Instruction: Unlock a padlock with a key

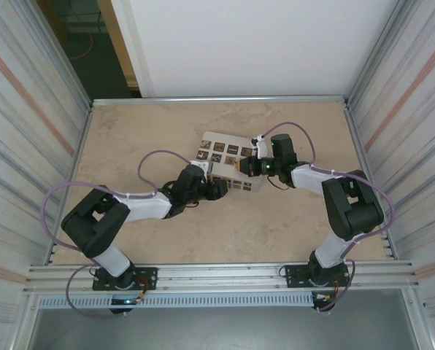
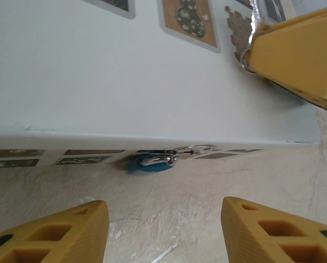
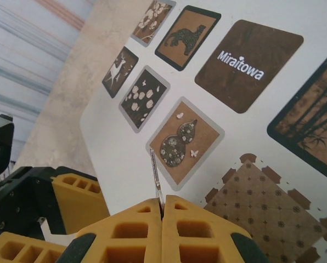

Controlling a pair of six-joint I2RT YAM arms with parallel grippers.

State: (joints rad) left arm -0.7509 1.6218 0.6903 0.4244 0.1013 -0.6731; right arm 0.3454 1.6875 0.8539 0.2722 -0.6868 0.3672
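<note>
right gripper (image 3: pixel 162 210) pinched the key (image 3: pixel 155 176) above the white box (image 3: pixel 114 142); left gripper (image 2: pixel 163 213), spread, faced the padlock (image 2: pixel 147 163) at the box's foot. insertion pending: the lock likely needed steadying first.

Overhead view looks down; wrist cameras closely share the box (image 1: pixel 228 166).

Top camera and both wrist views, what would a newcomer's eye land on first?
The white box with dark patterned squares dominates the middle of the top view. In the right wrist view, the right gripper has its jaws shut on a thin silvery metal key over the box's printed face. In the left wrist view, a small blue padlock lies at the box's bottom edge, ahead of the open left gripper.
</note>
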